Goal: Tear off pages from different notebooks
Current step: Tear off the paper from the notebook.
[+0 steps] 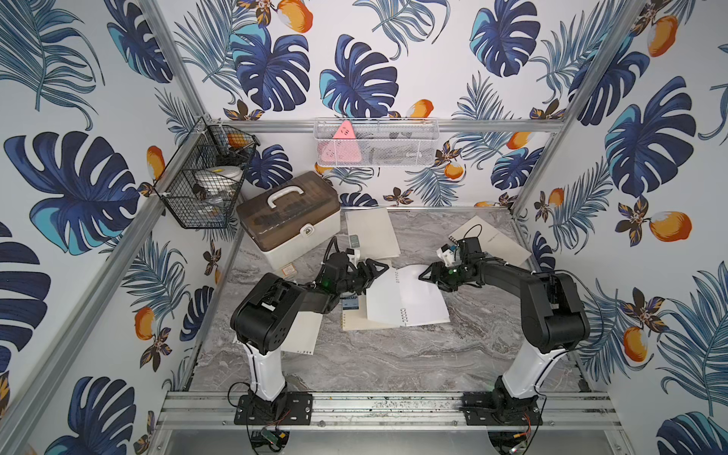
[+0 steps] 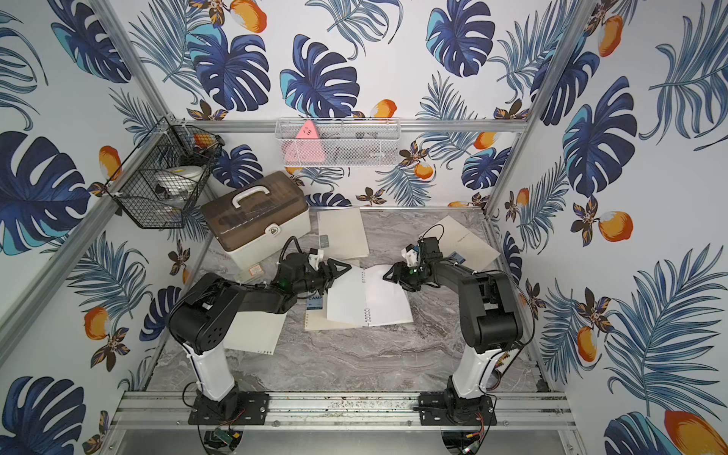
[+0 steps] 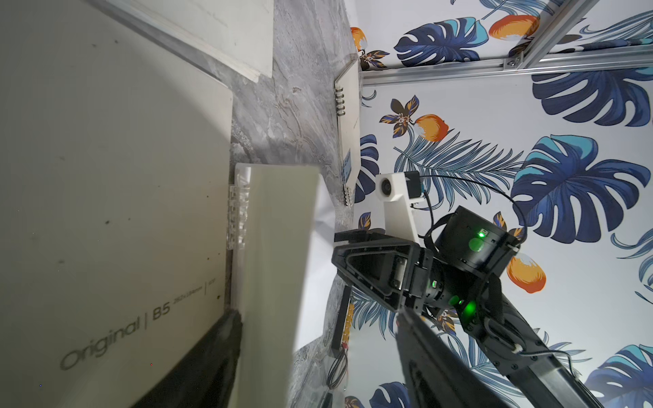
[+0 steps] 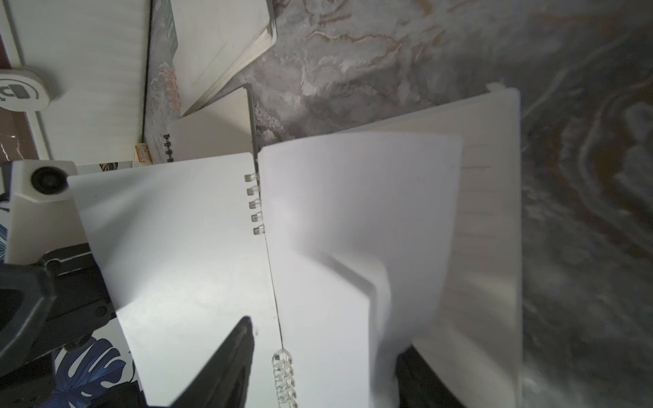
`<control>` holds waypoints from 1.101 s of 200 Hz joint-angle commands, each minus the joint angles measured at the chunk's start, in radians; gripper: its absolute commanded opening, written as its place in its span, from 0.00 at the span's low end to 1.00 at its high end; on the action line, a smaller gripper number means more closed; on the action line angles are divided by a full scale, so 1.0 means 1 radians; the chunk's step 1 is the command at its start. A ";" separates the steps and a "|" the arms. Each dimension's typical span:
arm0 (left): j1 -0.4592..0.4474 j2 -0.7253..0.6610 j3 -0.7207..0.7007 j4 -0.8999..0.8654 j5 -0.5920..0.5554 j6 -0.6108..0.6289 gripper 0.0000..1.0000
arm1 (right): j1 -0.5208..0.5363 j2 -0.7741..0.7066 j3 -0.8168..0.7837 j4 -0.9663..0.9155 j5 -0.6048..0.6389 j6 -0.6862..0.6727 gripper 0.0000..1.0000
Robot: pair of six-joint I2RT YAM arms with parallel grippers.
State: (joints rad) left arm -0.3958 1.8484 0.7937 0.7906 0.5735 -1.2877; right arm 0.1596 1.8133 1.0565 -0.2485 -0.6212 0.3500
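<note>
At the far left, a loose cream-white paper sheet [image 1: 301, 338] with punched holes along its near edge lies flat on the grey marbled tabletop [image 1: 394, 354], partly under the left arm. Behind it stands a white plastic box with a brown lid [image 1: 289, 222]. The left gripper [image 1: 374, 277] has its fingers spread wide and grips nothing. One fingertip [image 3: 219, 346] lies against the left leaf of the open cream spiral-bound notebook [image 1: 384, 303] in the middle. That notebook rests on a closed cream notebook with a blue "CAMP" label [image 1: 350, 305]. A white page [image 4: 353, 212], blurred, curls up from the right leaf with its inner edge along the coil. It stands between the parted fingers of the right gripper [image 1: 431, 281] and is not pinched. A closed cream notebook with a grey-green label [image 1: 372, 232] lies at the back, and another closed cream notebook [image 1: 496, 242] lies at the back right.
</note>
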 commanded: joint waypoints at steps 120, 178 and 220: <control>0.040 -0.123 0.008 -0.348 0.013 0.189 0.30 | -0.006 -0.075 -0.035 0.137 -0.115 0.078 0.57; 0.040 -0.114 0.051 -0.402 0.015 0.223 0.16 | 0.012 -0.011 0.073 -0.070 0.153 -0.052 0.36; 0.040 -0.086 0.083 -0.407 0.034 0.220 0.05 | 0.015 0.070 0.148 -0.050 0.153 -0.062 0.57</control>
State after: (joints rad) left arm -0.3584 1.7535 0.8600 0.3912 0.5911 -1.0847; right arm 0.1745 1.8523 1.1763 -0.2859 -0.5011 0.3187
